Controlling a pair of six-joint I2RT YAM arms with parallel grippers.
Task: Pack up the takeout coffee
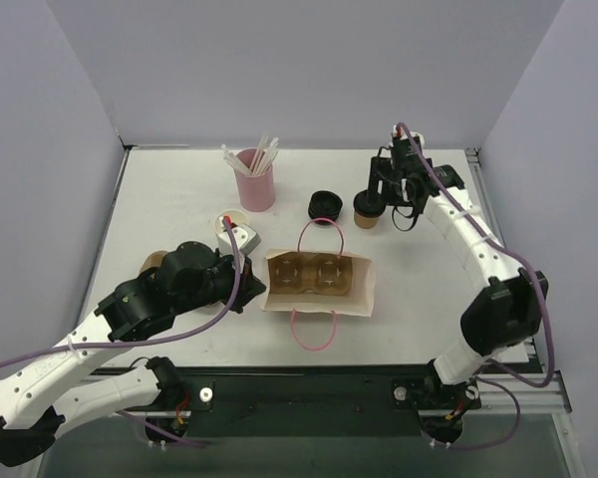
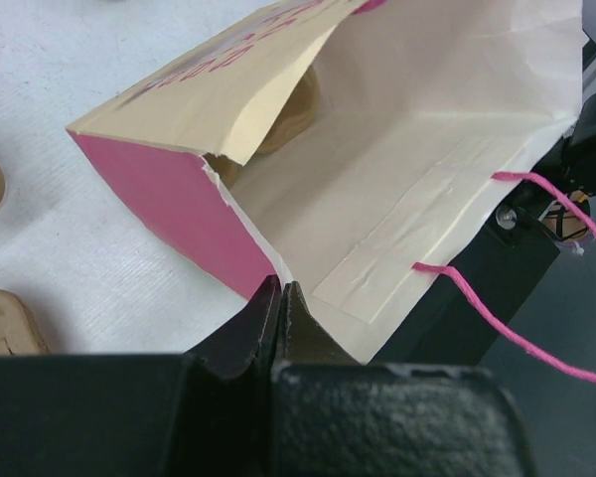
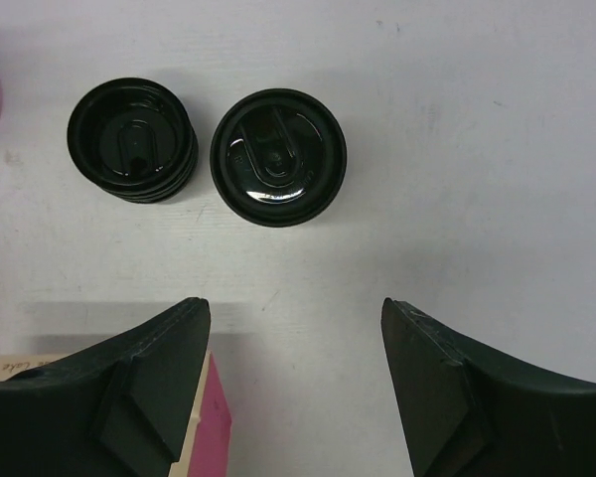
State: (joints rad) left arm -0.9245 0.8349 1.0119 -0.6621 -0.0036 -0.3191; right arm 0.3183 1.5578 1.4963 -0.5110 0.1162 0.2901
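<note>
Right gripper: fingers apart, holding nothing. The takeout coffee stands just ahead with bare table to its right and a lid stack close on its left. Left gripper: jaws clamped on the paper bag rim edge, a pinch only the left wrist view shows.

Lidded coffee cup, open bag

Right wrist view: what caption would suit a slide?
Open right gripper near the lidded takeout coffee, a stack of black lids beside it.
</note>
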